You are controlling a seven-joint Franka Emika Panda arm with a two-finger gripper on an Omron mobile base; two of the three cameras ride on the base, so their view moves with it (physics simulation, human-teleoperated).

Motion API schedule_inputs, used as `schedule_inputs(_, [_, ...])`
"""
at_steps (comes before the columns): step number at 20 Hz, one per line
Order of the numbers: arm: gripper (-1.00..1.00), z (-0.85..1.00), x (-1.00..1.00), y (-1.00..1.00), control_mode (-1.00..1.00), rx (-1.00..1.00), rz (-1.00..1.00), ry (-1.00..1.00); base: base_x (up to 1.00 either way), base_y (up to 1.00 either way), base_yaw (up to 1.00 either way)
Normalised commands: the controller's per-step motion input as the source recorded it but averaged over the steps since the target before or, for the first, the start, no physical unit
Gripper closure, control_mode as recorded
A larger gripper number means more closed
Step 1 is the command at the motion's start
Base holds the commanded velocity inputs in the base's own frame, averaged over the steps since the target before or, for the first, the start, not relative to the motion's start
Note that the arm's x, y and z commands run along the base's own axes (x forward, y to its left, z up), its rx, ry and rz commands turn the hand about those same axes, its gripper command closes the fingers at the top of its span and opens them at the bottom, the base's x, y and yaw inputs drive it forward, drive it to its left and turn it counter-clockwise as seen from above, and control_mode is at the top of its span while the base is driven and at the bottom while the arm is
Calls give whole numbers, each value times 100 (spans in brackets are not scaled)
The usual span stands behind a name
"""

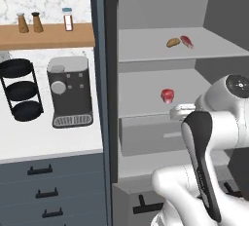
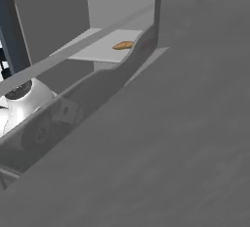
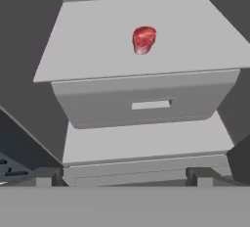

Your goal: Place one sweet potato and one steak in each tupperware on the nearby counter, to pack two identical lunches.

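Steak (image 3: 143, 39) is sitting on the fridge shelf (image 3: 88, 50) ahead of and above the jaws, which are standing wide w/ nothing in them. Drawer (image 3: 146, 101) front is lying between; reaching low is risking a bump, or nudging the steak back

The white arm (image 1: 204, 147) rises bent, forearm reaching forward; the gripper (image 3: 122, 178) points ahead and slightly down, jaws spread wide (nothing between them).
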Motion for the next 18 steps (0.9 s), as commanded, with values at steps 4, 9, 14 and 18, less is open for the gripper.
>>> schedule_inputs(4, [-100, 28, 32, -22, -100, 4, -3, 0, 18, -9, -2])
schedule_inputs(9, [-100, 98, 0, -41, -100, 5, -3, -4, 0, 0, 0])
schedule_inputs(14, [-100, 99, 0, -15, -100, 1, 0, -16, 0, 0, 0])
schedule_inputs(18, [-100, 78, 11, 0, -100, -10, 0, -17, 0, 0, 0])
